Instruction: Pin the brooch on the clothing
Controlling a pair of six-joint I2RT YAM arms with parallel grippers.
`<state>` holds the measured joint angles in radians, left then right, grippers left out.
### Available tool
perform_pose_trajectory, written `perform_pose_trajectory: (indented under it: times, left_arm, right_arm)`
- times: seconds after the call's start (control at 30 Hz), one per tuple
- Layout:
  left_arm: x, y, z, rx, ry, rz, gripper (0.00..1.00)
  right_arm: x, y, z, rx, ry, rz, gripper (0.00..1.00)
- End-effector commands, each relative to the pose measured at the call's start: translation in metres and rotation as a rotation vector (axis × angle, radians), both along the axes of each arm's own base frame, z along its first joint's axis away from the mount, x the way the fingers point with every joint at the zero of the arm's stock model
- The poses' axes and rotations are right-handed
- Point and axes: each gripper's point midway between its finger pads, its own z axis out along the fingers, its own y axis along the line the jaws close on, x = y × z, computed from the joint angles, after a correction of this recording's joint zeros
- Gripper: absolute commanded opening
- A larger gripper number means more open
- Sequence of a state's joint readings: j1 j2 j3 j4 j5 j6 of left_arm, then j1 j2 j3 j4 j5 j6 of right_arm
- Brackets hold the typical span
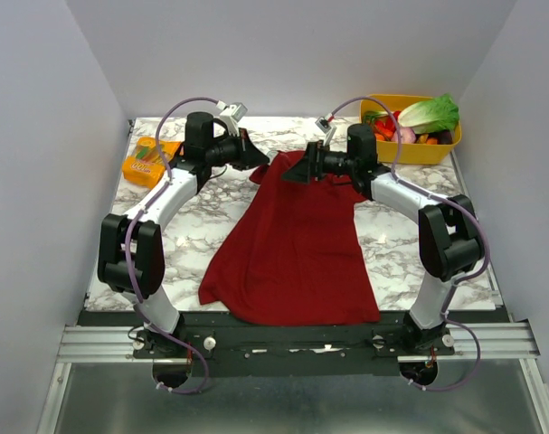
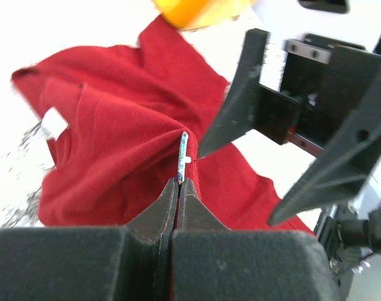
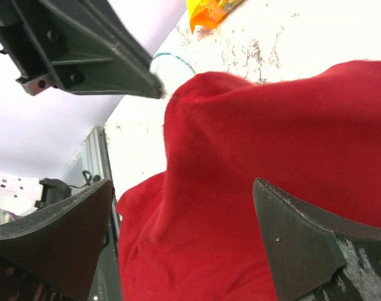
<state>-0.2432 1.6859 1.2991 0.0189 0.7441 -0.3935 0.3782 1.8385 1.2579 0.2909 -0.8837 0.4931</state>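
Observation:
The clothing (image 1: 297,244), a dark red T-shirt, lies down the middle of the marble table, and its far end is lifted into a peak between both grippers. In the left wrist view its white label (image 2: 52,123) shows at the left. My left gripper (image 2: 179,182) is shut on the brooch (image 2: 183,150), a thin pale disc seen edge-on, held against a raised fold of the shirt (image 2: 115,144). In the top view that gripper (image 1: 260,163) faces my right gripper (image 1: 292,170). The right gripper (image 3: 182,185) stands open, its fingers either side of the shirt's peak (image 3: 240,157) without touching it.
A yellow bin (image 1: 410,152) of vegetables stands at the far right corner. An orange packet (image 1: 147,161) lies at the far left. White walls close in the table on three sides. The metal rail (image 1: 292,342) carries the arm bases at the near edge.

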Motion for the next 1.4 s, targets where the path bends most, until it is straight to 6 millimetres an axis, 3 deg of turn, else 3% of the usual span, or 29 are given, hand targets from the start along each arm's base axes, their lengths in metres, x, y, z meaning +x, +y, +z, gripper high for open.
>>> perform_pose_trajectory:
  times: [0.0,0.33,0.77,1.07,1.37]
  left_arm:
    - [-0.017,-0.007,0.039,-0.083,-0.109,-0.117,0.0]
    - [-0.022,-0.001,0.038,-0.057,-0.135,-0.124,0.0]
    - [-0.03,-0.004,0.026,-0.064,-0.105,-0.173,0.0]
    - [-0.035,-0.007,0.029,-0.089,-0.094,-0.202,0.0]
    - [-0.037,-0.007,0.027,-0.089,-0.078,-0.202,0.0]
  right_arm:
    - [0.008,-0.003,0.012,-0.015,-0.1,-0.007,1.0]
    - [0.018,-0.015,0.032,-0.013,-0.231,-0.037,1.0]
    - [0.016,0.005,0.04,0.092,-0.28,0.146,0.99]
    - [0.001,0.01,0.036,0.148,-0.244,0.278,0.91]
    - [-0.005,0.021,0.036,0.163,-0.232,0.319,0.74]
